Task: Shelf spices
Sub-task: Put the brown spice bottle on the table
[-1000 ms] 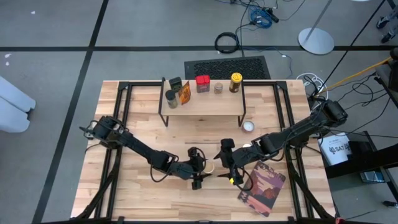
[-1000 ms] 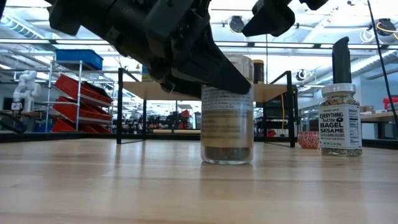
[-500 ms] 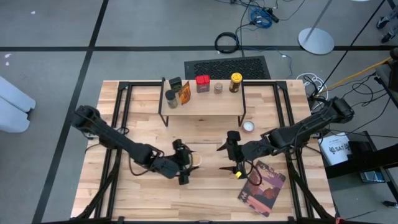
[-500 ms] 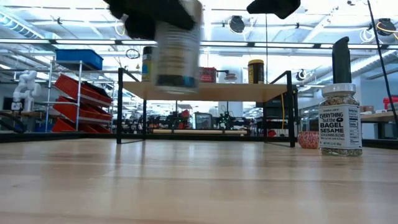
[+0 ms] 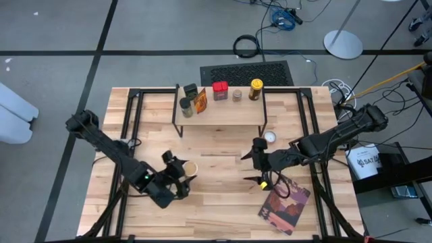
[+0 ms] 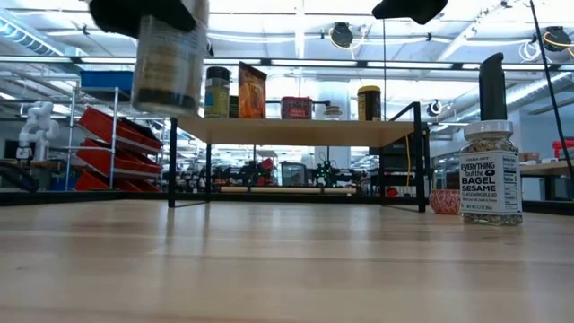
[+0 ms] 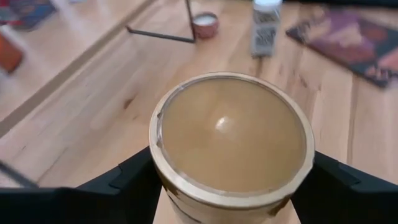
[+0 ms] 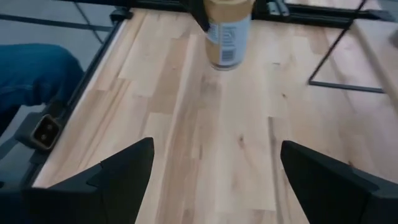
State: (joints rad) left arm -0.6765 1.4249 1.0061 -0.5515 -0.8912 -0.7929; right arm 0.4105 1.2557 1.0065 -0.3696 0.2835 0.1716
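The high view looks straight down; the low view sits level on the tabletop [image 6: 287, 269]. Both wrist views share the tan-lidded jar [image 7: 231, 140], close in the left gripper [image 7: 231, 186].

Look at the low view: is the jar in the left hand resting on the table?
No: the jar hangs in the left hand well above the table.

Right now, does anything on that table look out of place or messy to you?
Nothing is spilled or broken. A reddish-purple book lies askew near the table's front right, which seems odd among spices. Two items still stand off the shelf: a bagel sesame jar and a small round tin. The left gripper holds a tan-lidded jar in the air.
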